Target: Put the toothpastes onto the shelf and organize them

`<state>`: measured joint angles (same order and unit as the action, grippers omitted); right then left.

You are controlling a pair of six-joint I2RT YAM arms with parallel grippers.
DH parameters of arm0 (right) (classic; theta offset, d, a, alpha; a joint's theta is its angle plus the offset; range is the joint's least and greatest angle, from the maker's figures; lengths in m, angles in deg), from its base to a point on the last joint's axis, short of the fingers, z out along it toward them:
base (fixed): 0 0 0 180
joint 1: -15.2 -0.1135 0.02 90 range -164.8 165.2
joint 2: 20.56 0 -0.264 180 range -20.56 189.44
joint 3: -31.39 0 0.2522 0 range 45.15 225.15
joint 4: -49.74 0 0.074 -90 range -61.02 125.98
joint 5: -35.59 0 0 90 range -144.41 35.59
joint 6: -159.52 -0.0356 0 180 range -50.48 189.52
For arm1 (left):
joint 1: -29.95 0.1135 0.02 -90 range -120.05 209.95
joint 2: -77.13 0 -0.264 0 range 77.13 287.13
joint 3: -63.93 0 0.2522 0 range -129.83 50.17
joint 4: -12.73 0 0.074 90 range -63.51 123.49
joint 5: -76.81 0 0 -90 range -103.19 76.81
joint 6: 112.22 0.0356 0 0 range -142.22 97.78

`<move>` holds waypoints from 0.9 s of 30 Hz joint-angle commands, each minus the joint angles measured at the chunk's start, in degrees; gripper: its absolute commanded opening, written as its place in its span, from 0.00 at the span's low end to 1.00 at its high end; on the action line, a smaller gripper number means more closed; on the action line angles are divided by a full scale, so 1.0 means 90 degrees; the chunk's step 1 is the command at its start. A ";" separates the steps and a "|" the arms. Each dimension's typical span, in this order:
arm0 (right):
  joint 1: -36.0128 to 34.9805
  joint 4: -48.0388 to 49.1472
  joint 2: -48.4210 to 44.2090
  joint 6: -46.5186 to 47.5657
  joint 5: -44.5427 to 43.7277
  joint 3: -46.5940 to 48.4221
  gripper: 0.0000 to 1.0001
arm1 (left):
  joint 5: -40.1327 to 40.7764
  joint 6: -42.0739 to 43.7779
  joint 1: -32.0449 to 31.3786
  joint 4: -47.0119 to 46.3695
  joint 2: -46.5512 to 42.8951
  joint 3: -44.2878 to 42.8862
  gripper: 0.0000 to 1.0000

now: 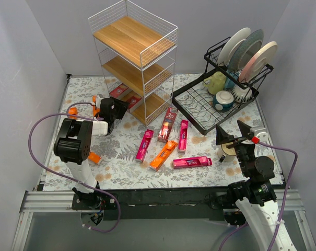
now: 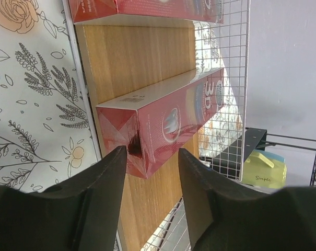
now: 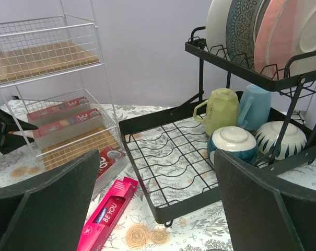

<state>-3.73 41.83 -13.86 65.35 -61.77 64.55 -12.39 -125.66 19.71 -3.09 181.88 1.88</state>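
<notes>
**Left claw at a red box on the shelf**

The left claw (image 2: 150, 157) has its fingers a little apart around the end of a long dark red cardboard toothpaste box with "3D" on it (image 2: 168, 115), and a thin gap shows on one side. The box lies on the lowest wooden board of the tall white wire shelf (image 1: 129, 34). Another dark red box (image 2: 147, 6) lies beside it. Pink, orange and red boxes (image 1: 163, 155) lie in the middle of the tabletop. The right claw (image 3: 156, 157) is wide apart and holds nothing, near the black wire dish rack (image 1: 199, 112).

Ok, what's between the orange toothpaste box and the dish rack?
One pink toothpaste box, lying flat on the table; the top view shows it.
</notes>
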 commanded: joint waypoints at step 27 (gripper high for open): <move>-0.0054 0.0151 0.0330 0.0033 0.0270 0.0286 0.99 | 0.2468 0.4129 -0.3675 0.2622 -0.5106 0.1725 0.91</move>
<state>-3.95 41.43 -11.89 65.40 -60.22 64.97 0.42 -95.65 -6.17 16.28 136.35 18.62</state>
